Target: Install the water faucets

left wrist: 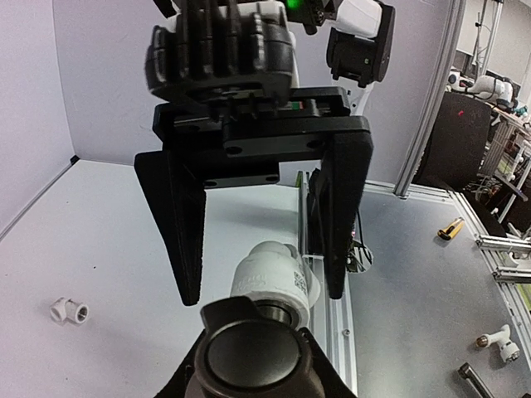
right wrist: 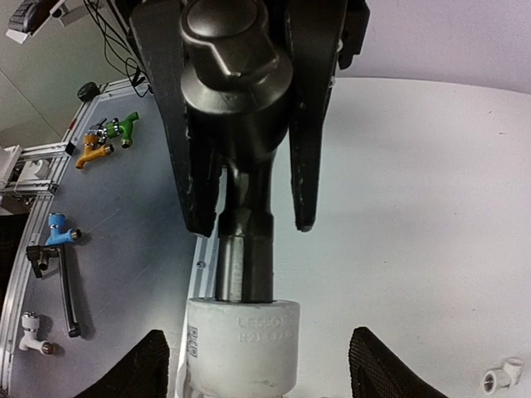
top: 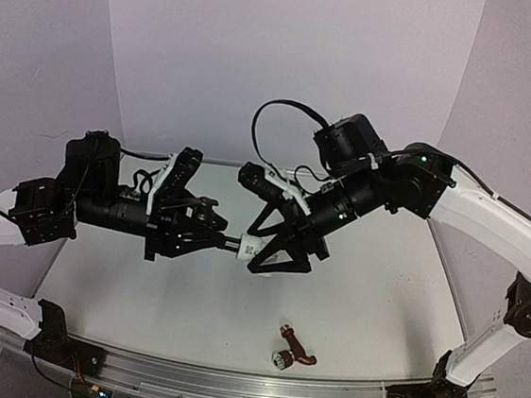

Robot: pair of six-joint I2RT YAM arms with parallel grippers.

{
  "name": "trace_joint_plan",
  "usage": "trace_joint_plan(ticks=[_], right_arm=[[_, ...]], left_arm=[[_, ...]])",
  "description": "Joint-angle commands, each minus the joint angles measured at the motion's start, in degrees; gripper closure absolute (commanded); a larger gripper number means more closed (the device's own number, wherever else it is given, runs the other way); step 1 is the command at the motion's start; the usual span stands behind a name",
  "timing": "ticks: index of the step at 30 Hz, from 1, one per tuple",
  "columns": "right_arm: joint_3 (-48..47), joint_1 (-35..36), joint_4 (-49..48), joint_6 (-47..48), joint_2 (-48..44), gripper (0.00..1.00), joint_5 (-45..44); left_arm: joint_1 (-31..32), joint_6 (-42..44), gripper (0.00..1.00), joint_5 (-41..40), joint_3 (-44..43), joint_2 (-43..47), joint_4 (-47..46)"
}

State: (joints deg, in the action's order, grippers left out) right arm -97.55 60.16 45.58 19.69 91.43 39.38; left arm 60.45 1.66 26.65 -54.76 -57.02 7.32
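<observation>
A dark grey faucet (right wrist: pixel 236 124) with a round knob (left wrist: pixel 249 356) is held in mid-air by my left gripper (top: pixel 207 229), which is shut on its body. Its stem sits in the mouth of a white elbow fitting (right wrist: pixel 241 340), also seen in the overhead view (top: pixel 251 247). My right gripper (top: pixel 258 251) stands open around that fitting, with its fingers (right wrist: pixel 153 369) clear of it on both sides. In the left wrist view the same fingers (left wrist: pixel 182 224) flank the fitting (left wrist: pixel 270 278). A reddish-brown faucet (top: pixel 293 347) lies on the table near the front edge.
A small white elbow (left wrist: pixel 70 310) lies loose on the table. An aluminium rail (top: pixel 255 388) runs along the front edge. Beyond the table lie green (right wrist: pixel 120 128), orange (right wrist: pixel 91 153) and blue (right wrist: pixel 58 228) taps, a long dark tap (right wrist: pixel 62 282) and a yellow tool (left wrist: pixel 450 230).
</observation>
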Motion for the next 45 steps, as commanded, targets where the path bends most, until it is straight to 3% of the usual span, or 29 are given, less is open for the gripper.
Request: trace_joint_plan(ticks=[1,4,6,13,18,24,30,38,45], right_arm=[[-3.06,0.33,1.77,5.25,-0.96,0.18,1.49],[-2.96,0.39,-2.46,9.88,-3.99,0.05,-3.07],[-0.59,0.39,-8.54,12.14,-7.24,0.02,-8.05],[21.88,2.07,-32.78,43.76,-23.42,0.02,-19.68],[29.5,3.98,-44.4,58.52,-26.25,0.02,-24.89],[36.67,6.3,-55.79,71.93,-27.1,0.02,-25.93],[34.99,8.18,-58.78,67.57,-25.32,0.13,-27.87],[25.53,8.57,-52.89,54.31,-21.98,0.47,-29.82],[21.15,8.57,-47.79,49.07,-21.09,0.52,-27.72]], left_arm=[[0.19,-2.15,1.0,-3.7,-1.85,1.6,-5.65],[0.2,-7.34,1.0,-7.94,-1.58,2.41,-7.22],[0.14,-12.22,1.0,-9.92,-1.16,2.96,-10.06],[0.08,-30.82,1.0,-10.09,-0.78,3.33,-16.27],[0.03,-39.96,1.0,-7.96,0.06,3.46,-20.52],[0.02,-44.4,1.0,-5.63,0.54,2.17,-23.82],[0.03,-44.18,1.0,-3.0,0.69,0.66,-24.51],[0.02,-40.67,1.0,-2.4,1.76,1.35,-24.25],[0.0,-37.51,1.0,-2.44,0.06,0.08,-19.63]])
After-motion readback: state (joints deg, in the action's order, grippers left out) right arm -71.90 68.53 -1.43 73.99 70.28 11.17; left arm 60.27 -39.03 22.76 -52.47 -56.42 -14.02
